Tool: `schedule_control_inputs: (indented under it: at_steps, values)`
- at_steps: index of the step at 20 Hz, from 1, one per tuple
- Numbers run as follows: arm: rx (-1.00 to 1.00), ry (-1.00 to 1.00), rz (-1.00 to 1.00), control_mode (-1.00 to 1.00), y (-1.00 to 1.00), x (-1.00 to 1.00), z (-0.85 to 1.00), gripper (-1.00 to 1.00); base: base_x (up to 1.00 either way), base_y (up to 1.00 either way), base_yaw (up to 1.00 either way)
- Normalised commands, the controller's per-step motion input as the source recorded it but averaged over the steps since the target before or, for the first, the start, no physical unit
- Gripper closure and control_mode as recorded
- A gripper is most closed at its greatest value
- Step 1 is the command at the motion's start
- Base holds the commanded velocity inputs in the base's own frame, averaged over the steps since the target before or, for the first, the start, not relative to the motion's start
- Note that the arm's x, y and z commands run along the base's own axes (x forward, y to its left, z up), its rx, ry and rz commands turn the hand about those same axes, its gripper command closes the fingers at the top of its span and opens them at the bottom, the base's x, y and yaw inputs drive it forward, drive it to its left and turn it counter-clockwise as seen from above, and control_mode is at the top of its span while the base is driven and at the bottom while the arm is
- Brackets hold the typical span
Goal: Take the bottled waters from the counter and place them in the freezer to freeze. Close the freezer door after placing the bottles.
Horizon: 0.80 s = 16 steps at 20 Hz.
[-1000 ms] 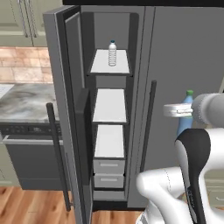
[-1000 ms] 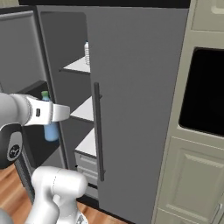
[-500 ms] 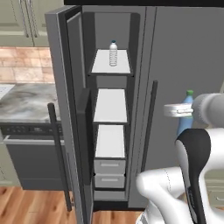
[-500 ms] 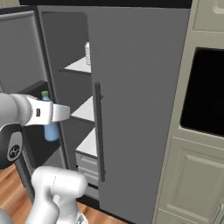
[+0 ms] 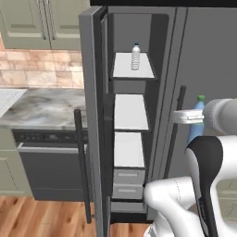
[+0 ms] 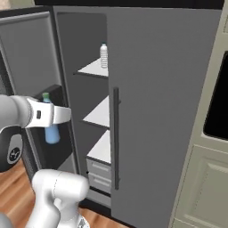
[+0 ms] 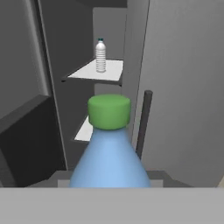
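Claw (image 5: pixel 187 116) clamped on blue bottle (image 7: pixel 110 153), upright, outside open freezer (image 5: pixel 132 115).

The gripper (image 5: pixel 187 116) hides the middle of the blue bottle (image 5: pixel 196 124); its fingertips cannot be made out. In the hand view the bottle's base is cut off, and its grip is probably below the edge.

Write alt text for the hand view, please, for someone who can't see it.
A translucent blue plastic bottle with a green cap fills the foreground, held upright. Beyond it stands the open dark freezer compartment, where a clear ribbed bottle stands on the top white shelf.
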Motion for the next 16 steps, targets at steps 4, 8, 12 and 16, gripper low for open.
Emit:
schedule_control_inputs:
  at_steps: [4, 8, 12, 16]
  values:
    - [0.0, 0.0, 0.0, 1.0, 0.0, 0.0, 0.0, 1.0, 0.27, 0.35, 0.12]
    - [0.0, 0.0, 0.0, 1.0, 0.0, 0.0, 0.0, 1.0, 0.34, 0.1, 0.26]
    - [0.0, 0.0, 0.0, 1.0, 0.0, 0.0, 0.0, 1.0, 0.29, 0.0, 0.26]
    - [0.0, 0.0, 0.0, 1.0, 0.0, 0.0, 0.0, 1.0, 0.22, 0.0, 0.11]
